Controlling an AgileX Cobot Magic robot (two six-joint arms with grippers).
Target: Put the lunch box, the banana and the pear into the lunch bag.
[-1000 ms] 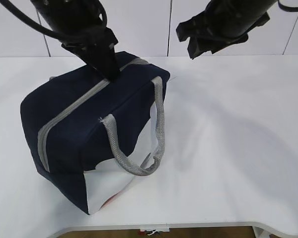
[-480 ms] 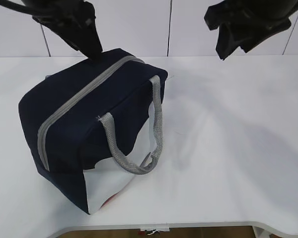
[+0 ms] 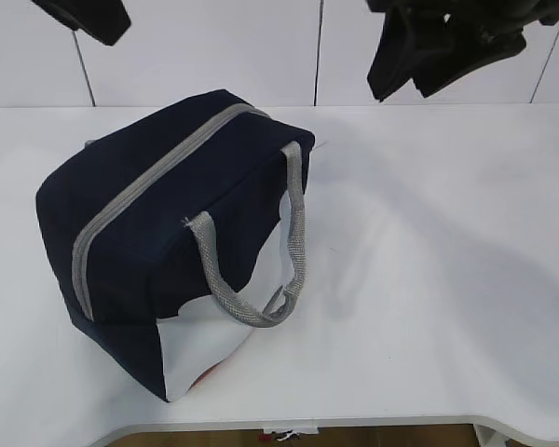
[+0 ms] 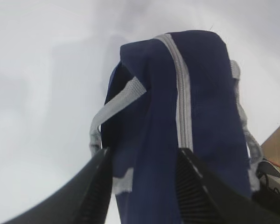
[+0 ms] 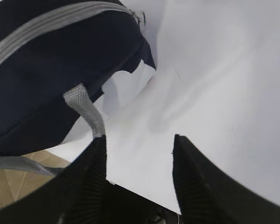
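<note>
- Lunch bag (image 3: 172,233) zipped shut, toward the table's (image 3: 447,279) left front corner, zipper (image 3: 149,191) running front-left to back-right.
- Left gripper (image 4: 142,186) fingers apart, raised above bag's far end; nearer arm.
- Right gripper (image 5: 137,172) fingers apart, empty, high to bag's right.
- Lunch box, banana, pear nowhere visible.

The white table (image 3: 447,279) carries the lunch bag (image 3: 168,233).

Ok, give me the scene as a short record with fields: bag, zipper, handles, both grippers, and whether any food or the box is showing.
bag: lunch bag on the white table
zipper: grey zipper looks closed along the top
handles: near handle hangs down the side
left gripper: left gripper open, empty, above the bag
right gripper: right gripper open, empty, over bare table
box, banana, pear: none visible
</note>
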